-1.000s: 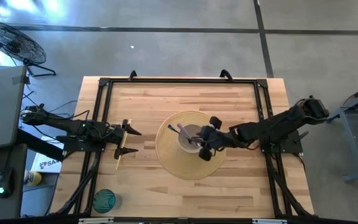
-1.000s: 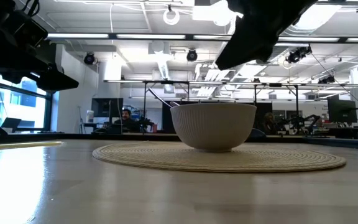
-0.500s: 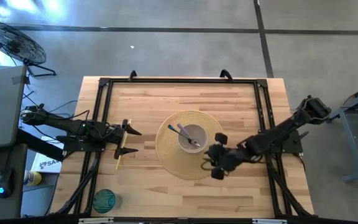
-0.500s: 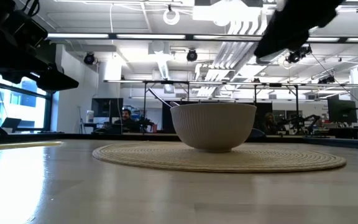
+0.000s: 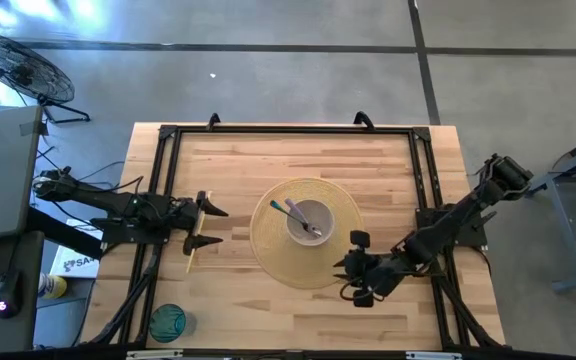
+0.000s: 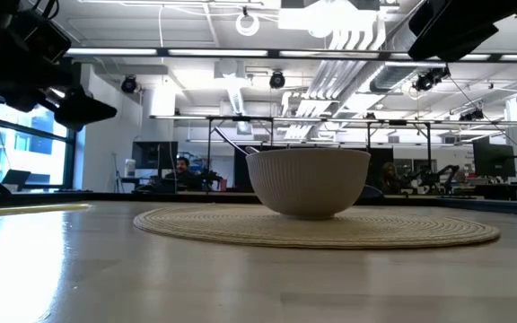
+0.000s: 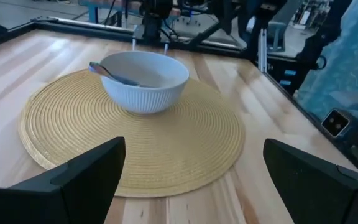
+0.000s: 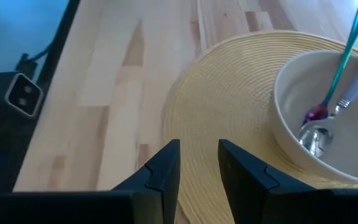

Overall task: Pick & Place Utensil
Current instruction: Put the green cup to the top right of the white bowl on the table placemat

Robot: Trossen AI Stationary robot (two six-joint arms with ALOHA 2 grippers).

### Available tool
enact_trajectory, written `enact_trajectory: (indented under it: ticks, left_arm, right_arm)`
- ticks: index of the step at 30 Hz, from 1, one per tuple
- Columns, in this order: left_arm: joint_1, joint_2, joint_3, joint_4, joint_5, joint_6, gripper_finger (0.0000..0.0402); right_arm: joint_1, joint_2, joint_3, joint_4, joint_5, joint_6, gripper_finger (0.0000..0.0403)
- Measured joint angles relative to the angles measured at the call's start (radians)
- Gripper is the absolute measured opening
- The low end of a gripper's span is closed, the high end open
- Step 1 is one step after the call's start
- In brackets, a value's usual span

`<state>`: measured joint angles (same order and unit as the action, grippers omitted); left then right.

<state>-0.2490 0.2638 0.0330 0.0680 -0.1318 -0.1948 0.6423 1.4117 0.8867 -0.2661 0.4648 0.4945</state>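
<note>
on the wooden bench (image 5: 238, 160), near its middle, lies a round woven mat (image 5: 306, 233), and a white ribbed bowl (image 5: 308, 220) stands on the mat. inside the bowl rest two utensils, a silver spoon (image 8: 319, 132) and a thin teal-handled utensil (image 8: 347, 46), both leaning on the inner wall, handles up over the rim.

the right gripper (image 5: 360, 280) hangs just beside the mat's edge, toward the bench's front-right corner. its jaws are narrow, with only a small gap, and nothing is between them. the left gripper (image 5: 200, 225) waits above the left edge of the bench, wide open and holding nothing.

the placing looks done, so the step in hand seems to be the retreat of the right arm. to do it well, i think the arm should go up and away from the bowl, not sweeping low over the mat, so that rim and handles are not pushed.

the utensils lie apart from the right claw, with the bowl's wall and a part of the mat between them.
</note>
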Motion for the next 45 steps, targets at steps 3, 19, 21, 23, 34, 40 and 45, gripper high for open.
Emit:
enact_trajectory:
  ticks: [3, 19, 21, 23, 34, 40, 45]
  left_arm:
    - [0.0, 0.001, 0.0, 0.054, 0.0, -0.09, 0.0378]
    - [-0.001, 0.022, 0.0, 0.62, 0.291, -0.248, 0.0378]
    - [-0.002, 0.047, 0.0, 0.656, 0.301, -0.233, 0.0378]
    - [-0.008, 0.083, 0.0, 0.68, 0.28, -0.231, 0.0378]
    - [-0.129, 0.397, 0.116, 0.786, 0.222, -0.052, 0.0378]
    - [-0.146, 0.522, 0.212, 0.762, 0.227, 0.016, 0.0378]
    - [-0.146, 0.59, 0.26, 0.722, 0.168, -0.011, 0.0378]
  right_arm:
    - [0.001, 0.0, 0.0, 0.01, 0.01, -0.002, 0.0103]
    - [0.0, 0.0, 0.0, 0.07, 0.054, -0.005, 0.0102]
    - [0.0, 0.0, 0.0, 0.071, 0.055, -0.003, 0.01]
    - [0.0, 0.0, 0.0, 0.076, 0.055, -0.005, 0.0096]
    - [0.0, 0.001, 0.0, 0.079, 0.073, -0.005, 0.0076]
    - [0.0, 0.001, 0.0, 0.08, 0.086, -0.005, 0.0073]
    - [0.0, 0.001, 0.0, 0.08, 0.083, -0.005, 0.0073]
